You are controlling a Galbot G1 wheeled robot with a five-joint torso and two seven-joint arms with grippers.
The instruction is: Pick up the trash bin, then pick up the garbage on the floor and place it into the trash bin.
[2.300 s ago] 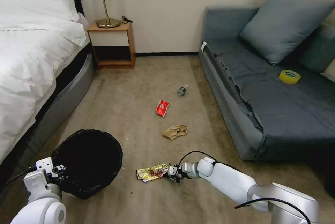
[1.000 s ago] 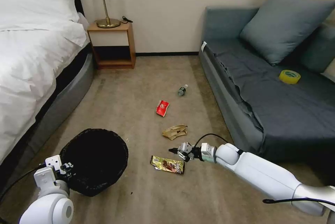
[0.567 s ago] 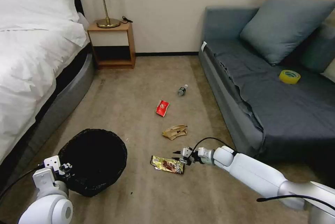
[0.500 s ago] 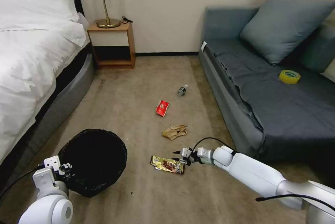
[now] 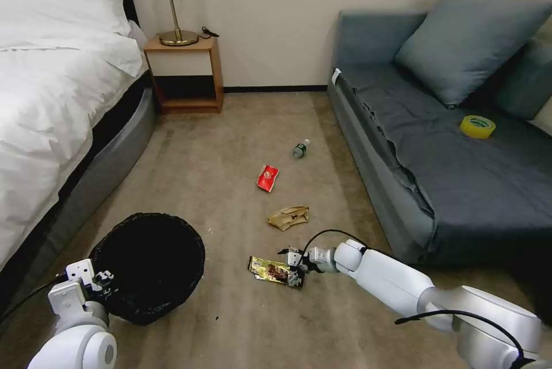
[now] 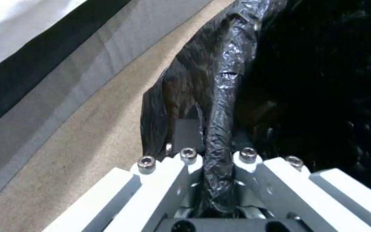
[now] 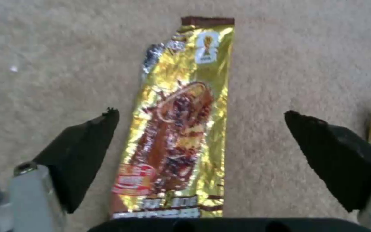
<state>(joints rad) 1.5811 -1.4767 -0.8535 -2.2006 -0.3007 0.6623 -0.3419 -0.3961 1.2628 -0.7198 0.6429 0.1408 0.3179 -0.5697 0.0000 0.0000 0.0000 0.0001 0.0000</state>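
The trash bin (image 5: pixel 146 265), round and lined with a crinkled black bag, is at the lower left, and my left gripper (image 5: pixel 102 280) is shut on its near rim; in the left wrist view the bag's rim (image 6: pixel 220 106) runs between the closed fingers. Garbage lies on the carpet. A long gold-brown wrapper (image 5: pixel 271 271) lies flat, and my right gripper (image 5: pixel 292 266) stands open over its right end; in the right wrist view the wrapper (image 7: pixel 181 135) lies between the spread black fingertips (image 7: pixel 87 148). Farther off are crumpled tan paper (image 5: pixel 288 216), a red packet (image 5: pixel 267 177) and a small bottle (image 5: pixel 300 149).
A bed (image 5: pixel 52 104) runs along the left and a grey sofa (image 5: pixel 448 150) along the right, with a yellow tape roll (image 5: pixel 477 126) on its seat. A wooden nightstand (image 5: pixel 184 73) with a lamp stands at the back wall. Open carpet lies between them.
My right gripper let go of the wrapper, drew back toward the tan paper, then came down over the wrapper's right end. The wrapper now lies farther right. The bin shifted slightly.
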